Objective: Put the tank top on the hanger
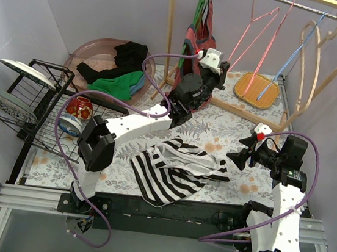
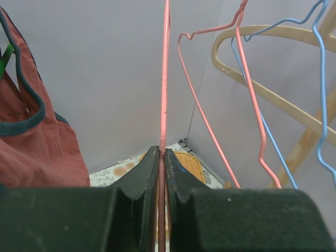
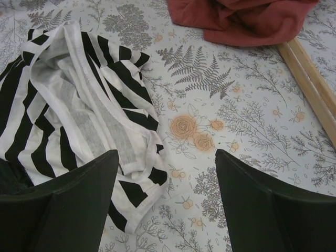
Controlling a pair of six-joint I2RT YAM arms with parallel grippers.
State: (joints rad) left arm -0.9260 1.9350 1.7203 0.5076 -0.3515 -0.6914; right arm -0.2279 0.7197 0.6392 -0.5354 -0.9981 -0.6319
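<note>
The left gripper [image 2: 162, 150] is clenched on a thin, smooth pink wire of the hanger [image 2: 164, 79], up at 1 o'clock in the top view. A limp red top [image 2: 31, 136] hangs at its 9 o'clock. A blue wire hanger [image 2: 321, 105] and a thick wooden hanger [image 2: 262, 86] crowd its 3 o'clock. The tank top [image 1: 175, 170] lies crumpled, soft and striped, at 6 o'clock near the edge of the floral table [image 1: 217, 129]. The right gripper [image 1: 238, 156] hovers released, jaws wide, at its 3 o'clock over bare cloth.

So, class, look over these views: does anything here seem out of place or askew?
The black-and-white striped tank top lies crumpled on the floral table. The thin pink wire hanger hangs slanted, its wire pinched in the left hand. Nothing looks spilled or broken.
</note>
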